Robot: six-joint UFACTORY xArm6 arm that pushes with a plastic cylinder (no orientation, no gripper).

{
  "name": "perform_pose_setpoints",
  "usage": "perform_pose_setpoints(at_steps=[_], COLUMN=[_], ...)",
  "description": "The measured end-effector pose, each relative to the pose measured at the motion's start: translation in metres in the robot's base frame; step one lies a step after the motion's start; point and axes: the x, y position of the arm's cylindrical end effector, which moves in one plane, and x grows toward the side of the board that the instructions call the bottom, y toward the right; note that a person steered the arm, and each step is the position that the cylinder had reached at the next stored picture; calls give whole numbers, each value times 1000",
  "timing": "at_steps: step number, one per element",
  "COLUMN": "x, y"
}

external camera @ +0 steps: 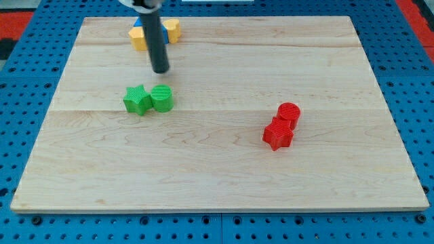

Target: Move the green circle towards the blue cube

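- The rod comes down from the view's top edge, where its upper part is cut off, and my tip (161, 70) sits on the wooden board (224, 169) just above the green pair, toward the view's top.
- The arm carries no hand or jaws, only this straight dark rod, so it grips nothing.
- The green circle (162, 98) lies in the board's left half, just below my tip, with a small gap between them.
- The green star (137, 99) touches the green circle on its left side as seen in the view.
- The blue cube (138, 23) is mostly hidden behind the rod near the board's top edge; only slivers of blue show, so its shape cannot be confirmed.
- 2 yellow blocks flank it: 1 yellow block (139, 38) to the rod's left and 1 yellow block (172, 29) to its right, only the left one partly covered, their shapes hard to make out.
- The green circle is well apart from that blue and yellow cluster, with my tip between them.
- The red circle (289, 112) and the red star (277, 134) touch each other in the board's right half, far from the rod.
- The board rests on a blue perforated surface (27, 81), with a red strip (13, 17) cut off at the top corners.
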Motion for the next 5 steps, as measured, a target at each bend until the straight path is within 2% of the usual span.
perform_pose_setpoints(at_steps=[2, 3, 4, 5], x=[87, 110, 114, 94], y=[43, 48, 32, 0])
